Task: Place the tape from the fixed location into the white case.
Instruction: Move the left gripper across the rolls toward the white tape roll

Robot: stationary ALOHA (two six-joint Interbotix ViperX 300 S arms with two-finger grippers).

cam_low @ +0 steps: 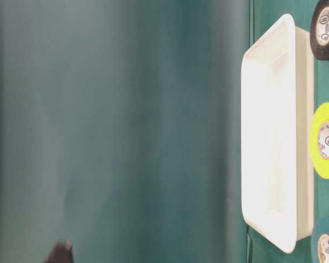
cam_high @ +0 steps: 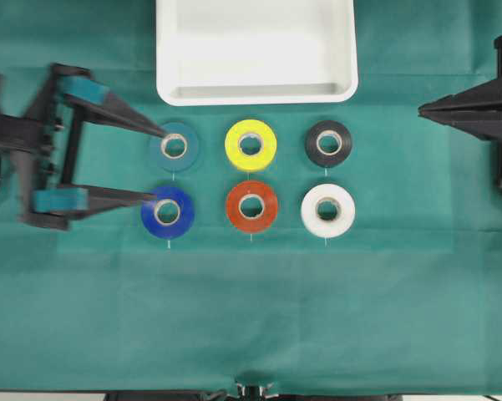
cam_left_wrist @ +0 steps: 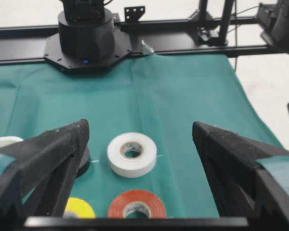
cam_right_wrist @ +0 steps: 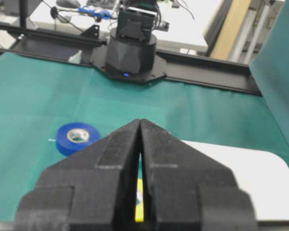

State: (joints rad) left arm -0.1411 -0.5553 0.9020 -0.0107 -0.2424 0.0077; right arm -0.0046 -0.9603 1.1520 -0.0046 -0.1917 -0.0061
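Left gripper is standing wide apart in the overhead view, its two fingertips reaching the teal roll and the blue roll at the left end of the six-roll grid, gripping nothing. Right gripper is sitting with its jaws pressed together, well right of the grid. The tape is lying flat at the grid's right end, in the row farther from the case, just below the black roll and beside the red roll. The yellow roll is lying nearest the case rim.

The table-level view is showing the case turned sideways, with black, yellow and teal rolls along the right edge; the tape is not showing.

Looking from the left wrist, the tape is lying between the spread fingers, beyond the red roll.

Looking from the right wrist, the closed fingers are filling the foreground, with the blue roll to their left and the case to their right
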